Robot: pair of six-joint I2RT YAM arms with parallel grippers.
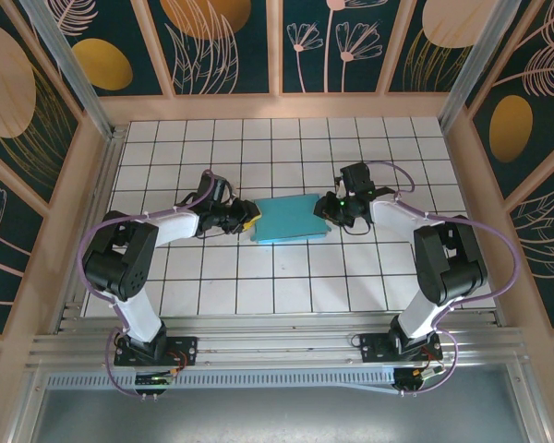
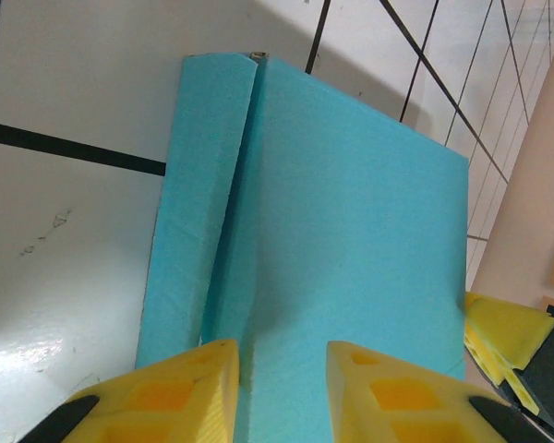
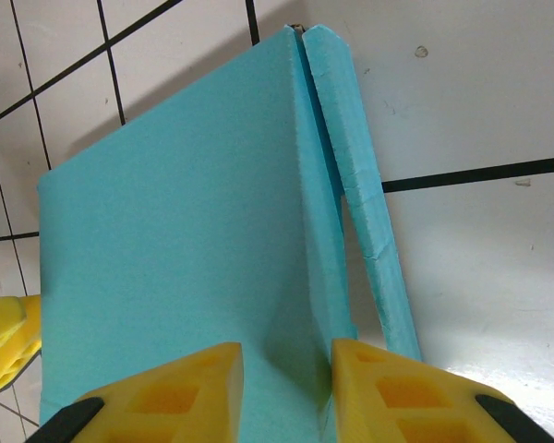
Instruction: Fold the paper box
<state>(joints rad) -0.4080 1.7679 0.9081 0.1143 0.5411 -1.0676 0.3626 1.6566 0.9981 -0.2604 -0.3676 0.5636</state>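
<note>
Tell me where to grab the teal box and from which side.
Take the box by a short end, coming in low along the table from the side. It lies flat, so its broad face offers nothing to pinch; the raised crease beside the narrow flap probably gives an edge to close on.

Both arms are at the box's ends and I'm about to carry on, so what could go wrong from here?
The narrow side flap of the paper box gapes along its crease; it may spring open. The left gripper and right gripper sit at opposite ends; uneven motion could buckle the card. The tiles look glossy, so the box could slide.
</note>
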